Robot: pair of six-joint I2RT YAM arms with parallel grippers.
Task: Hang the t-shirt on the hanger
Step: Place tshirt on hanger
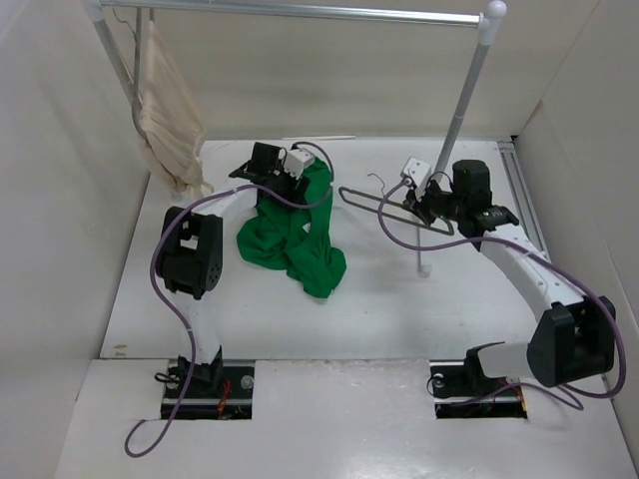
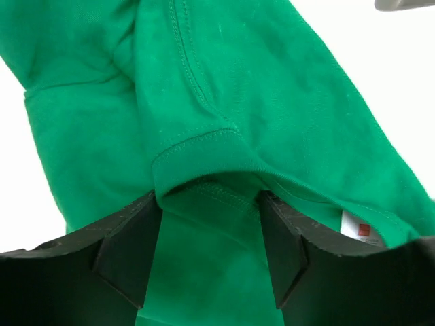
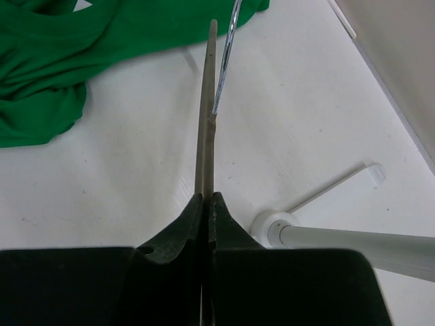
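The green t-shirt (image 1: pixel 295 244) lies heaped on the table at centre left, and its upper part reaches up to my left gripper (image 1: pixel 287 173). In the left wrist view the jaws of my left gripper (image 2: pixel 211 197) stand apart. The shirt's ribbed collar (image 2: pixel 200 146) arches across the fingertips, green cloth fills the gap, and a white label (image 2: pixel 353 227) shows inside the neck. My right gripper (image 1: pixel 417 208) is shut on the thin greyish-brown hanger (image 1: pixel 371 203) and holds it to the right of the shirt. In the right wrist view the hanger (image 3: pixel 206 136) runs straight out from the closed right gripper (image 3: pixel 209 195) towards the shirt (image 3: pixel 47 61).
A white clothes rack (image 1: pixel 464 95) spans the back, and its right foot (image 3: pixel 272 227) stands just beside my right gripper. A beige garment (image 1: pixel 165 110) hangs from the rail at the far left. Walls close in both sides.
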